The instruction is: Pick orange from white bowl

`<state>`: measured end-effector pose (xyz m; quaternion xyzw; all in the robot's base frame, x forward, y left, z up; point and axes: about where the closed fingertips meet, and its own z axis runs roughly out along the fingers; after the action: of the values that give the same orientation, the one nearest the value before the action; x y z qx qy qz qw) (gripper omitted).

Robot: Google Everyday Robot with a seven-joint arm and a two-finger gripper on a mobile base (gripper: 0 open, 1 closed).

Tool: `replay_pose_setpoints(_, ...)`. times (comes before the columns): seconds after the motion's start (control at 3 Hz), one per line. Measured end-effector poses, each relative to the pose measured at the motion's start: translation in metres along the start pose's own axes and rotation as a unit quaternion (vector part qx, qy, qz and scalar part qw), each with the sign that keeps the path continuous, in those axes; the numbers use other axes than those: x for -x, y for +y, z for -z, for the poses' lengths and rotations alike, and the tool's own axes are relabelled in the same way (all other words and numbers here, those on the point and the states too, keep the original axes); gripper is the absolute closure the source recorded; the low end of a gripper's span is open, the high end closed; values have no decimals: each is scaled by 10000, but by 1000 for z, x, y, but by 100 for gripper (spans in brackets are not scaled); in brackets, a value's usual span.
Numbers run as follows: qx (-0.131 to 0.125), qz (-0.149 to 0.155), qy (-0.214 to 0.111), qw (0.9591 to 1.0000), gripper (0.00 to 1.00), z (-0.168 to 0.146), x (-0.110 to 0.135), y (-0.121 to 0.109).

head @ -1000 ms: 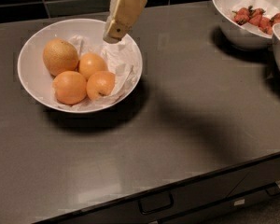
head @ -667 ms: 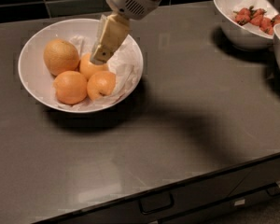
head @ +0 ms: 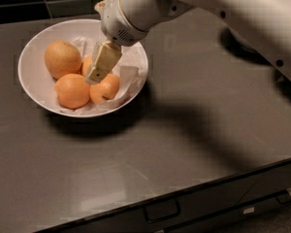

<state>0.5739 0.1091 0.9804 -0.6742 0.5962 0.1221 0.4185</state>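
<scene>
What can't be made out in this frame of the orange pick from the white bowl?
- Camera view: the gripper hangs over the white bowl, near the orange. Whether it touches any fruit cannot be told.
- The rear small orange is mostly hidden behind the gripper.
- The bowl's far right rim is covered by the wrist.
- The arm is cut off by the top and right edges.

text/labels: none legible on any surface | gripper [head: 93,76]: low over the white bowl [head: 27,68]
</scene>
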Motion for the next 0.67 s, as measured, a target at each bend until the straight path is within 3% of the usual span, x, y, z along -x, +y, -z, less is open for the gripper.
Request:
replay_pose_setpoints(0.33, 39, 2, -83, 10000, 0, -8, 1, -4)
replay_pose_setpoints(0.67, 470, -232, -645, 9965, 0, -51, 14, -26)
